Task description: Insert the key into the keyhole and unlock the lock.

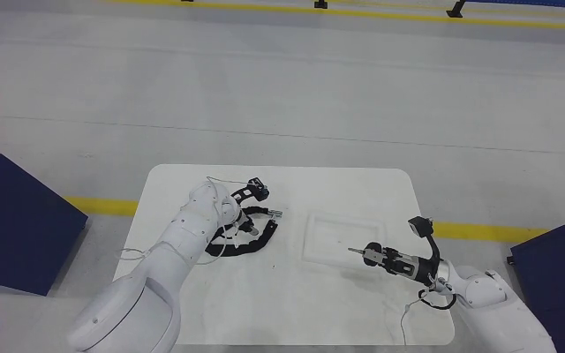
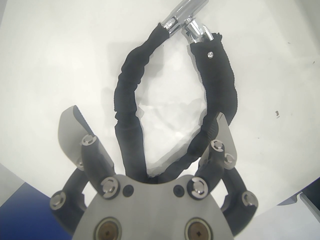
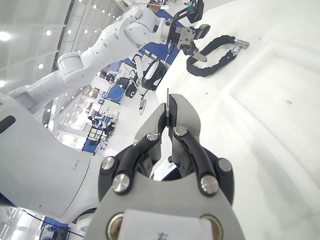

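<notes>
The left hand (image 2: pixel 146 113) stands open over the black-sleeved chain lock (image 2: pixel 130 96), which lies on the bench (image 1: pixel 353 190) left of its middle, toward the far edge. The right hand (image 3: pixel 170 106) is clamped on the key (image 3: pixel 167 94) above the bench's right half, well apart from the lock's chrome cylinder (image 2: pixel 187 8).

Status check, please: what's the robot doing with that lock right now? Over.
Left gripper open, fingers astride the chain. Right gripper shut on key, apart from lock. Lock lies on table; nothing in the way.
</notes>
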`<state>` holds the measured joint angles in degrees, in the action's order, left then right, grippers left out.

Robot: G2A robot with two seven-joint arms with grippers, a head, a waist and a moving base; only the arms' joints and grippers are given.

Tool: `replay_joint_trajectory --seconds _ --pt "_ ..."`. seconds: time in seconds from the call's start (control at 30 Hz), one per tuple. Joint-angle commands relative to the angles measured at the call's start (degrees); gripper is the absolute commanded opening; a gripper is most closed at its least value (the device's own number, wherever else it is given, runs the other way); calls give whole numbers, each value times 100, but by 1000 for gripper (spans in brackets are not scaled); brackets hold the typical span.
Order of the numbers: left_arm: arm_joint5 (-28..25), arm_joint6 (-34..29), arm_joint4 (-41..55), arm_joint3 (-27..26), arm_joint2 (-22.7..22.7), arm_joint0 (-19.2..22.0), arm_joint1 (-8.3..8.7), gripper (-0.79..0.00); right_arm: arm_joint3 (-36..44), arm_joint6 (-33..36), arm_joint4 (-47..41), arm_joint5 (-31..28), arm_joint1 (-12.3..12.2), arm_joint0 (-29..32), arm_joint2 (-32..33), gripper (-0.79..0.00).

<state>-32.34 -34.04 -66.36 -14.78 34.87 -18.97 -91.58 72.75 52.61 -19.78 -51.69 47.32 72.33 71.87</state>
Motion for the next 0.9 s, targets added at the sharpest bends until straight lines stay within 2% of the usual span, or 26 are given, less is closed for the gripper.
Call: replay_joint_trajectory --seconds 0.0,0.17,0.27,0.37,0.5,0.6,0.83,0.87 --pt "-3 1 0 -6 1 -2 4 0 0 0 0 0 0 0 0 -785" --pt "19 49 28 12 28 -100 29 0 0 0 0 0 0 0 0 -785" --pt "-371 96 182 123 106 -110 69 0 0 0 0 0 0 0 0 -785" --pt "-480 180 194 196 125 -127 91 0 0 0 0 0 0 0 0 -785" --pt "-515 333 167 225 133 -121 109 0 0 0 0 0 0 0 0 -785" --pt "-332 437 131 275 139 -120 121 0 0 0 0 0 0 0 0 -785" --pt "-371 356 126 299 140 -155 111 0 0 0 0 0 0 0 0 -785" --pt "-371 363 123 305 140 -157 111 -22 0 0 0 0 0 0 0 -785"
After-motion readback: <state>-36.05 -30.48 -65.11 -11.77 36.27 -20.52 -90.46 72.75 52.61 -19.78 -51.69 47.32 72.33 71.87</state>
